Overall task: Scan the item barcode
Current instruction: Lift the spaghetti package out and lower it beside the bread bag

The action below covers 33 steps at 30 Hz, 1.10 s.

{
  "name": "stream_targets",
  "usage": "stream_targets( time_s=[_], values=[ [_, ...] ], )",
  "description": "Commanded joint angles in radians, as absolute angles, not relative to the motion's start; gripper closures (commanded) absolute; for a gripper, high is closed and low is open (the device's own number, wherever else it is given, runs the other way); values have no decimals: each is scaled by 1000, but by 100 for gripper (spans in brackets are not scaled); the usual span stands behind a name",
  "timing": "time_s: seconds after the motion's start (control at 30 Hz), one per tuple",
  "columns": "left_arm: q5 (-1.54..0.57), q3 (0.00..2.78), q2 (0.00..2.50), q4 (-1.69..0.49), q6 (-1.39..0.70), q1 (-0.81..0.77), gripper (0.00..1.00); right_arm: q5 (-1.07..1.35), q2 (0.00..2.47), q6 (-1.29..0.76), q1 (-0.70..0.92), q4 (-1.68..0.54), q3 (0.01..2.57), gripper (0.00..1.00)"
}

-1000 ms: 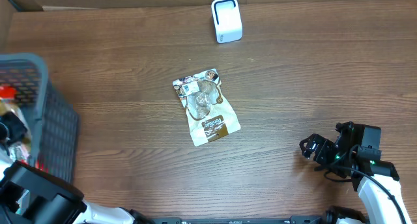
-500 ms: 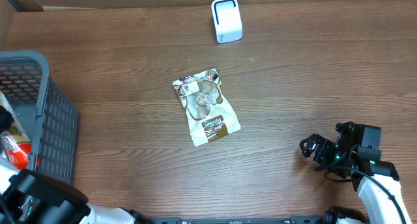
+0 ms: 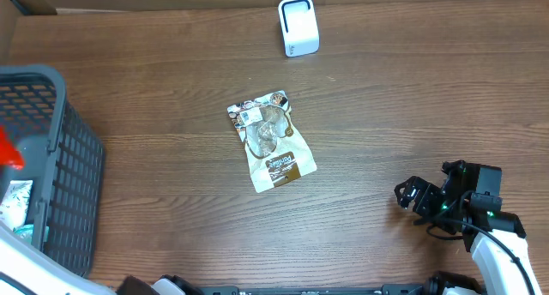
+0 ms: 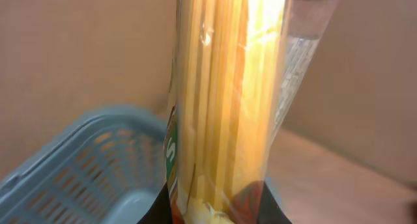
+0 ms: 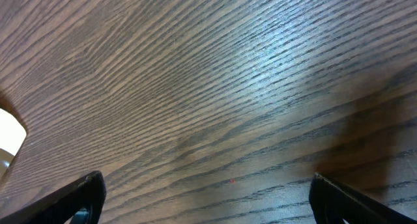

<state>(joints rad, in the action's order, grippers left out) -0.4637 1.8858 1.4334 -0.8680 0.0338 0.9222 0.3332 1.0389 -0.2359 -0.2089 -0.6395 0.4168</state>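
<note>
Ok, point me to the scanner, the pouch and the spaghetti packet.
scanner point(image 3: 298, 26), overhead view, middle of its white front.
pouch point(image 3: 271, 141), overhead view, clear middle window.
spaghetti packet point(image 4: 225, 100), left wrist view, on the strands.

No text readable: pouch label print too small, spaghetti pack lettering blurred, possibly "S".

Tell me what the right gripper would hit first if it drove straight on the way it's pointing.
Probably the bare wooden table: the right gripper, jaws open, looks angled down at it. The white object lies off to one side of that line.
</note>
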Motion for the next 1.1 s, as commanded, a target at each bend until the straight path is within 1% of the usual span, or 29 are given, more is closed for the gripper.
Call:
stream_targets(
  time_s=[0.0,0.13,0.27,0.43,0.5,0.6,0.67,0.8,1.07],
  values=[
    [-719,1921,1377,-865,-56,900,96,330,1039,-240,-205,-634,415,0],
    [-866,1921,1369,-940,-57,833,96,330,1039,-240,-205,-634,415,0],
    [-886,1907,1370,-1026,-35,720,96,330,1039,-240,-205,-634,416,0],
    [-881,1873,1372,-1091,47,533,96,330,1039,-240,-205,-634,416,0],
    [-830,1869,1374,-1141,75,463,96,330,1039,-239,-205,-634,416,0],
    [-680,1857,1377,-1211,72,368,96,330,1039,-240,-205,-634,415,0],
    [-521,1827,1381,-1257,9,295,96,330,1039,-240,-205,-634,415,0],
    [-369,1758,1381,-1273,-84,233,96,330,1039,-240,-205,-634,415,0],
    [-341,1579,1381,-1223,-158,184,96,330,1039,-240,-205,-634,416,0]
  ],
)
